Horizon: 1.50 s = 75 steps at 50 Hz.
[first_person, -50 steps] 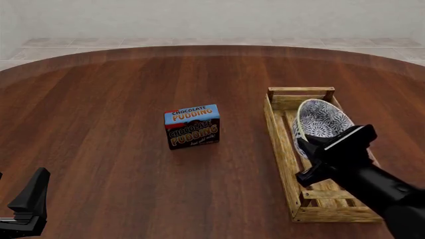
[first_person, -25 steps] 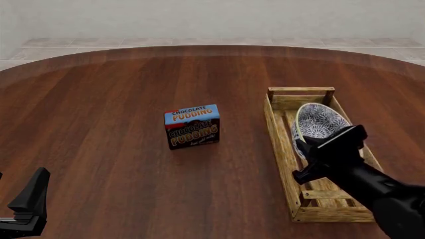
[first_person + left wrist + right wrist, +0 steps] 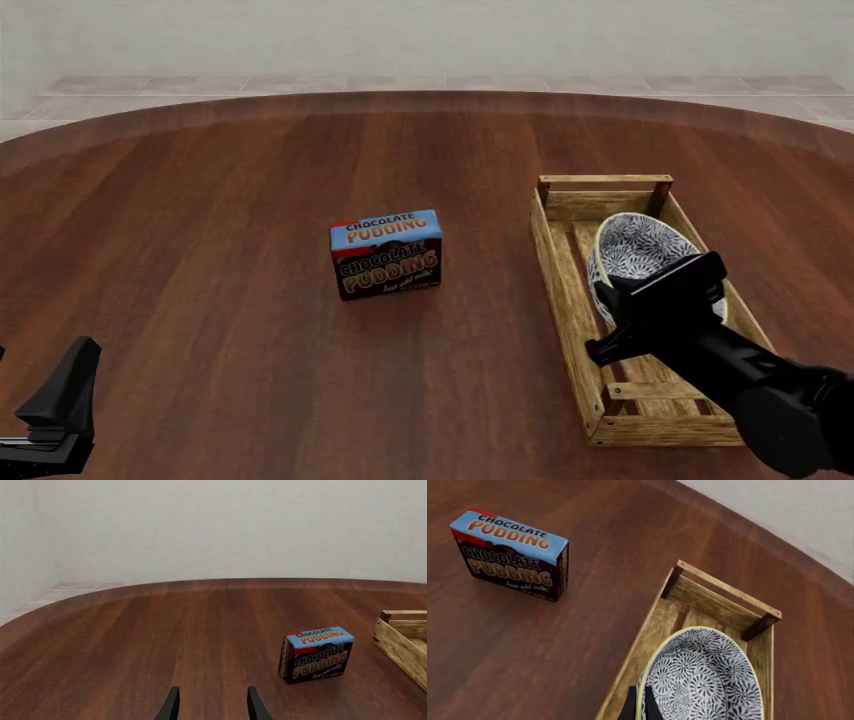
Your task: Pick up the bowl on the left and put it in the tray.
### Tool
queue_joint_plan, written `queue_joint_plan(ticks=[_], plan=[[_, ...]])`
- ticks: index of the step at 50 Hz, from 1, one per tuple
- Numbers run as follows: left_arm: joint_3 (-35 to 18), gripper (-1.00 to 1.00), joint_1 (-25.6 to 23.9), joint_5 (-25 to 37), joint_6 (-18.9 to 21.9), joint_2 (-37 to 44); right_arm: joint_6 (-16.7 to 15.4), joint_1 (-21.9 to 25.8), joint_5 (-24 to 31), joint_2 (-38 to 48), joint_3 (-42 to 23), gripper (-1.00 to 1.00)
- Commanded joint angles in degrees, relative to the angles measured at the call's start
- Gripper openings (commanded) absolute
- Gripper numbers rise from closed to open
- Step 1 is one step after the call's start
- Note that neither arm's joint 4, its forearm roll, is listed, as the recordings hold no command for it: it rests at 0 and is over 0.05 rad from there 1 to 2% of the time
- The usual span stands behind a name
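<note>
The bowl [image 3: 641,250], blue-and-white patterned with a yellowish rim, hangs tilted on edge inside the tray [image 3: 563,290], a long wooden slat crate on the right of the table. My right gripper [image 3: 617,292] is shut on the bowl's near rim. In the right wrist view both fingertips [image 3: 630,708] pinch the rim of the bowl [image 3: 704,680] above the tray [image 3: 720,592]. Whether the bowl touches the tray floor I cannot tell. My left gripper [image 3: 212,709] is open and holds nothing, low at the near left of the table [image 3: 56,405].
A chocolate pudding box [image 3: 386,253] stands upright mid-table, left of the tray, also seen in the wrist views [image 3: 315,653] [image 3: 514,555]. The tray's near end [image 3: 667,425] lies under my right arm. The round wooden table's far edge [image 3: 427,97] curves across the back.
My right gripper has sunk lower with the bowl, bringing it deeper into the tray. The left arm and the pudding box have not moved.
</note>
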Motion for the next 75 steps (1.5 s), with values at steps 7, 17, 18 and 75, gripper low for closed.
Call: queue_joint_plan(ticks=[7,17,18,75], plan=[[0.0,1.00,0.0,0.0,0.0,0.0,0.2,-0.7,-2.1,2.5,-0.5,-1.00],[0.0,1.00,0.0,0.0,0.0,0.0,0.5,-0.6,-2.4,3.4,-0.9,-1.00],[0.0,1.00,0.0,0.0,0.0,0.0,0.5,-0.6,-2.5,3.5,-0.9,-1.00],[0.0,1.00,0.0,0.0,0.0,0.0,0.6,3.2,15.0,-20.1,-0.3,1.00]])
